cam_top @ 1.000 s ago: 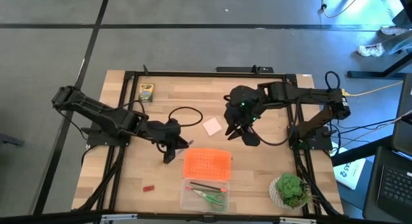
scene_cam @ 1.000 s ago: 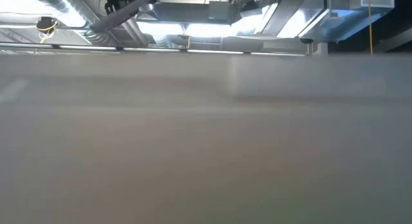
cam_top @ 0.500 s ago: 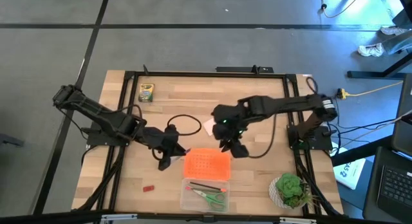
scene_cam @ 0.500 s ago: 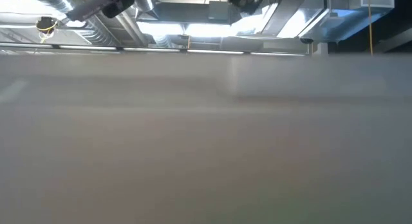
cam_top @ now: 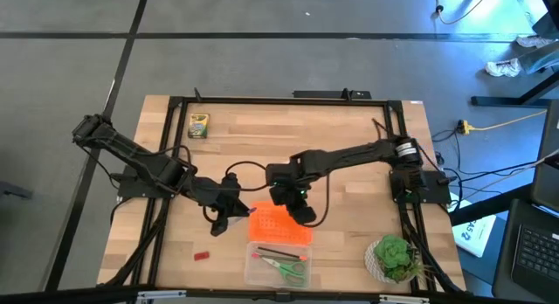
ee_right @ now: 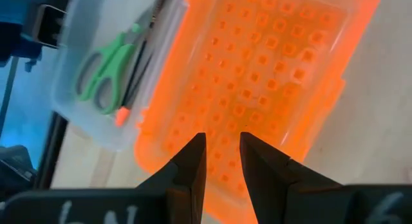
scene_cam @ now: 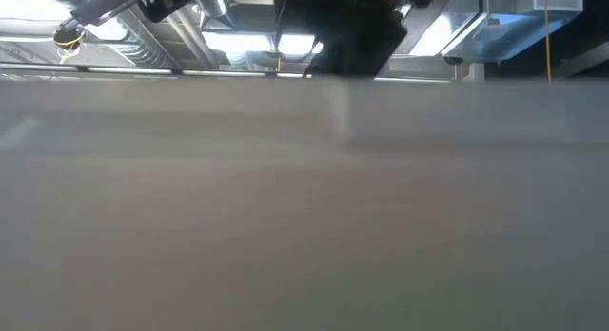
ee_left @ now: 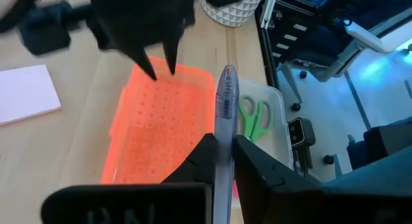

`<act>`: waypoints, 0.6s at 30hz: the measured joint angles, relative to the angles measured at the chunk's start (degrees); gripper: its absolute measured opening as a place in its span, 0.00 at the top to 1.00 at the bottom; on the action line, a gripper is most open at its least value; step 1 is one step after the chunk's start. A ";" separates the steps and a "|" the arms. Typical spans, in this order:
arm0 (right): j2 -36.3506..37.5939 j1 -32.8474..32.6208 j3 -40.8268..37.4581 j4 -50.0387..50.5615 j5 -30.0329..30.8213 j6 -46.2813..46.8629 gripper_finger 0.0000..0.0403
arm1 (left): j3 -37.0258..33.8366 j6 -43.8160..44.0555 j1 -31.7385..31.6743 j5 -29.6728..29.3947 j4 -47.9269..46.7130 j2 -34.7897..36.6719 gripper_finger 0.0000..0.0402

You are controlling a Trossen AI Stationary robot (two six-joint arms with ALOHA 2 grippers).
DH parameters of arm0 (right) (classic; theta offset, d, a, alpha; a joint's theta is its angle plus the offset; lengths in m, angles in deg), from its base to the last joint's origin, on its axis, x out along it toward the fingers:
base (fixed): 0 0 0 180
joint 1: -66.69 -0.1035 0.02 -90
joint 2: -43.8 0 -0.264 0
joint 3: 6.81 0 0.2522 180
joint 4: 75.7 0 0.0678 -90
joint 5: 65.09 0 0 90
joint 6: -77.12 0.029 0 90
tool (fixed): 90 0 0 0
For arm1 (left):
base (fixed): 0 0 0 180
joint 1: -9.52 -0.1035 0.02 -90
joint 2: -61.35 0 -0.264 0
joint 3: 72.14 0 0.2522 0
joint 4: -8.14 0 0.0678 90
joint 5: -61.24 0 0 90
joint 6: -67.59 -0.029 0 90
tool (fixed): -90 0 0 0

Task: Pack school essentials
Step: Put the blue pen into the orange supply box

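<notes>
Wooden table (cam_top: 349, 129): purple pen (ee_left: 225, 114) clamped between left gripper (ee_left: 222, 161) jaws.

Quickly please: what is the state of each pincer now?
Left pincer: closed on a pen.
Right pincer: slightly open, empty, above the orange lid.

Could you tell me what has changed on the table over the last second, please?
The right gripper swung from beside the pink pad toward the table's front and left, ending over the orange lid, its jaws slightly apart and empty. The left gripper edged nearer that lid, still shut on the purple pen. The pad is now hidden under the right arm. The clear box, scissors, crayon box, red block and plant stayed put.
</notes>
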 joint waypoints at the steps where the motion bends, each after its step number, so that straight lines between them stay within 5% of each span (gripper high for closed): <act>1: -0.84 0.00 0.00 -0.78 -0.01 -0.03 0.76 | 0.00 0.00 0.00 0.00 -0.12 0.00 0.94; 12: -8.63 0.00 -0.02 -6.91 0.58 -0.80 0.76 | 0.02 1.60 0.00 0.00 -1.18 0.11 0.94; 18: -9.78 0.04 -0.04 -6.80 8.41 -1.41 0.76 | 0.02 2.77 -0.04 0.00 -1.69 0.13 0.94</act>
